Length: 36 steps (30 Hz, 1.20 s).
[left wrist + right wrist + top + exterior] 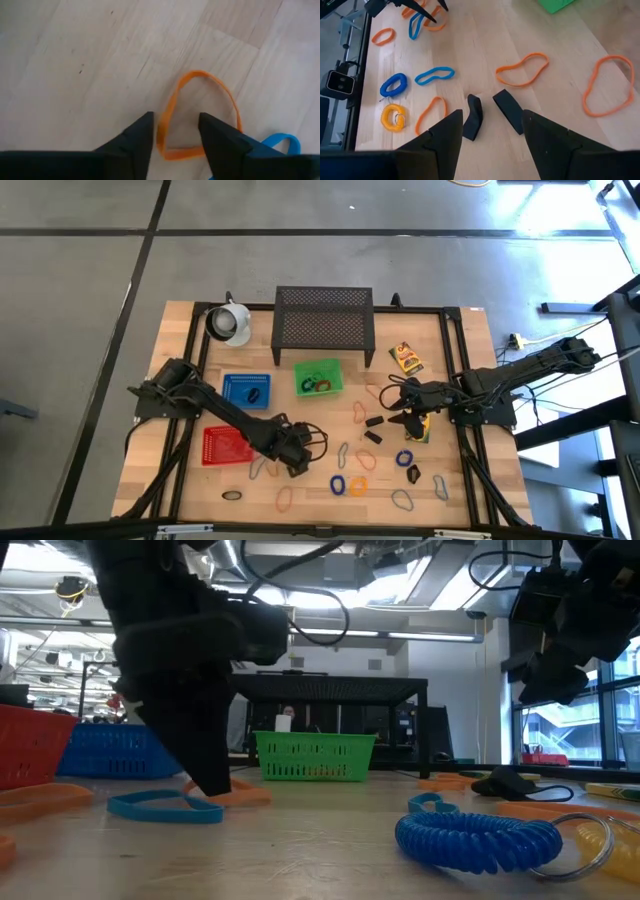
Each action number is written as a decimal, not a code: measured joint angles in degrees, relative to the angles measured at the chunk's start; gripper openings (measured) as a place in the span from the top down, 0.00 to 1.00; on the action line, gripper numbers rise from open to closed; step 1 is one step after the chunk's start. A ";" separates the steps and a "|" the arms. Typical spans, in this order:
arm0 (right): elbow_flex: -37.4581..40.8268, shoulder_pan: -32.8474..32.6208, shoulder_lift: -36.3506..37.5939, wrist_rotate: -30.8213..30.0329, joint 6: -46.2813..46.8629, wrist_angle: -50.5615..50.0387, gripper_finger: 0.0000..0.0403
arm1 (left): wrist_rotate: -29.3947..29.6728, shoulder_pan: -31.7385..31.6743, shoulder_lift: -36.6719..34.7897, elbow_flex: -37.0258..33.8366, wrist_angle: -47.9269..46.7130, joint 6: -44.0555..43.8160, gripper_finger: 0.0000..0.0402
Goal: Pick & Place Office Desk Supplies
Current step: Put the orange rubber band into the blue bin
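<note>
The left gripper [175,131] hung with fingers spread astride an orange rubber band [197,116] on the bench [75,60]. The right gripper [492,130] hovered, fingers spread, over two black clips [472,117].

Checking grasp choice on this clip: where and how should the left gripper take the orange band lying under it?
The orange band lies flat on the table, so come straight down from above. The left gripper is open and straddles the band's side strand at its narrow end; pinching that single strand there, across its width, looks best. A blue band lies close beside it, so keep the fingers off it.
</note>
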<state>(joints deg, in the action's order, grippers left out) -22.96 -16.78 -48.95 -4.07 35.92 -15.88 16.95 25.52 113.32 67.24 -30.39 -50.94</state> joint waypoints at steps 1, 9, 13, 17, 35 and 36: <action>0.00 0.00 0.00 -0.06 0.01 0.00 0.48 | -0.06 -0.02 0.10 0.04 0.06 0.04 0.69; 0.00 0.00 -0.02 -3.05 1.14 0.00 0.48 | 0.30 -0.63 -1.26 -0.41 0.04 -1.92 0.98; 0.00 0.00 -0.02 -3.06 1.56 0.01 0.48 | 3.35 -0.61 -3.61 -0.89 0.05 -0.56 0.99; 0.02 0.00 -0.02 -5.23 3.91 0.00 0.48 | 9.13 -0.73 -7.82 -0.71 2.11 0.53 0.99; 0.02 0.00 -0.02 -13.47 7.14 3.33 0.48 | 20.71 -0.41 -31.01 -6.16 18.90 31.70 0.99; 0.02 0.00 -0.02 -13.53 7.15 3.64 0.48 | 20.45 -0.59 -32.71 -7.85 21.23 32.40 0.99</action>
<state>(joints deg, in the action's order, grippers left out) -22.94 -16.78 -48.97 -17.60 43.07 -12.24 37.40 24.92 80.61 59.40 -9.16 -18.53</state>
